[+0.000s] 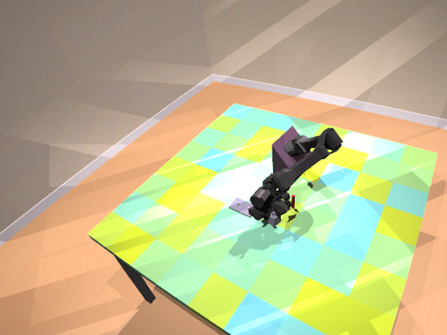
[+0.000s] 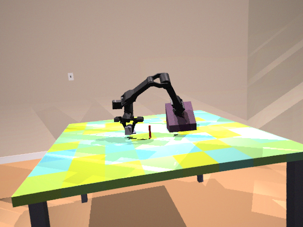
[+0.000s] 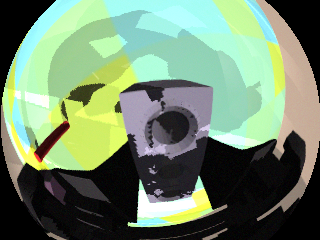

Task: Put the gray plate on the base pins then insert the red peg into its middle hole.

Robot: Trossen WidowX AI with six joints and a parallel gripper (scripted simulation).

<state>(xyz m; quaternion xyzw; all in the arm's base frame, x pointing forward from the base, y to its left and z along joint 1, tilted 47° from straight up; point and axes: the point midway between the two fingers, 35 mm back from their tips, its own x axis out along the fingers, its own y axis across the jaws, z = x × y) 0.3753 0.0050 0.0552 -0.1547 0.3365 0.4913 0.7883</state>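
Fingers of the gripper (image 2: 129, 127) are clamping the gray plate (image 3: 171, 148), which is just above the table, near its middle. Lifting it level, I judge, is the way to meet both pins squarely. One flat base (image 1: 241, 206) is lying just beside it; one red peg (image 2: 149, 132) is standing upright nearby; one plate, with one middle hole showing.

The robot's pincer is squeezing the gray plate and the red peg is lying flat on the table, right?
Not quite. The pincer is squeezing the gray plate, but the red peg stands upright on the table beside it, as the exterior view shows.
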